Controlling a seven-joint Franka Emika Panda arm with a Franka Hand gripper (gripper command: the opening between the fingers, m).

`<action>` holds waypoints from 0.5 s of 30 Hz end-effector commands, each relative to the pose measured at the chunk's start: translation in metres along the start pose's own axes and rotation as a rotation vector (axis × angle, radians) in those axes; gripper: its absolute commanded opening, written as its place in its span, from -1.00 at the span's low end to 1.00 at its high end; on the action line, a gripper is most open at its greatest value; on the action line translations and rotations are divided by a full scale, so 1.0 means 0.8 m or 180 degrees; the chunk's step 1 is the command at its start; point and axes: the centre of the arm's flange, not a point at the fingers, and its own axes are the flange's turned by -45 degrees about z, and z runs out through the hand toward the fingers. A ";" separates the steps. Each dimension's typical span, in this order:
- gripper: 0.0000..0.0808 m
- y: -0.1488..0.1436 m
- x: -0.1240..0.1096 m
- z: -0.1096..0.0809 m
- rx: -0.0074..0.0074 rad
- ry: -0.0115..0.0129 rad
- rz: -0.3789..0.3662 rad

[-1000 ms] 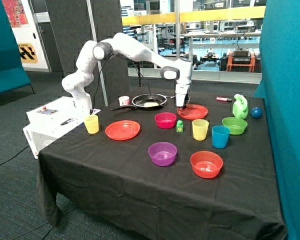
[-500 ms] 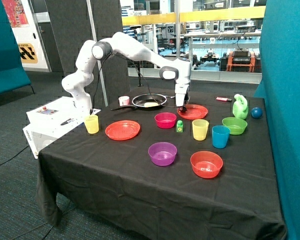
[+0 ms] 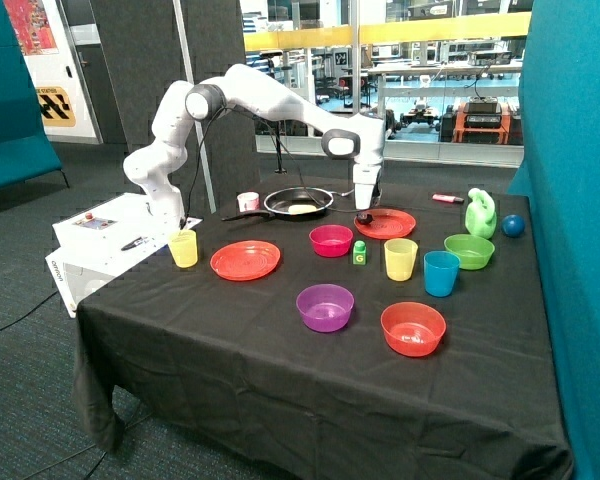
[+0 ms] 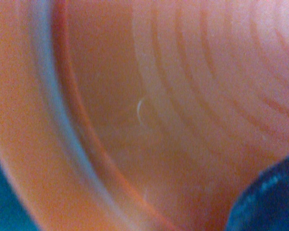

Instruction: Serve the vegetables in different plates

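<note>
Progress stands about halfway: the dark vegetable (image 3: 364, 218) lies on the far plate (image 3: 392, 225) under the gripper (image 3: 364, 210), jaw state unclear; the yellow vegetable (image 3: 302, 209) remains in the pan (image 3: 280, 202), near plate (image 3: 245, 260) bare.

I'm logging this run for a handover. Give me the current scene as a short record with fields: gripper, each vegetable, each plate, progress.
gripper: gripper low over the far plate's edge nearest the frying pan; finger state unclear
dark vegetable: dark piece lies on the far plate, right under the gripper
yellow vegetable: pale yellow piece lies in the black frying pan
near plate: near plate beside the yellow cup, nothing on it
progress: one vegetable on a plate; the yellow one not yet served
</note>
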 end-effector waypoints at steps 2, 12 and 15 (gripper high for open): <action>0.53 0.002 -0.036 -0.038 -0.00101 0.00071 -0.0100; 0.39 0.006 -0.096 -0.078 -0.00101 0.00070 -0.0170; 0.36 0.003 -0.116 -0.090 -0.00102 0.00069 -0.0217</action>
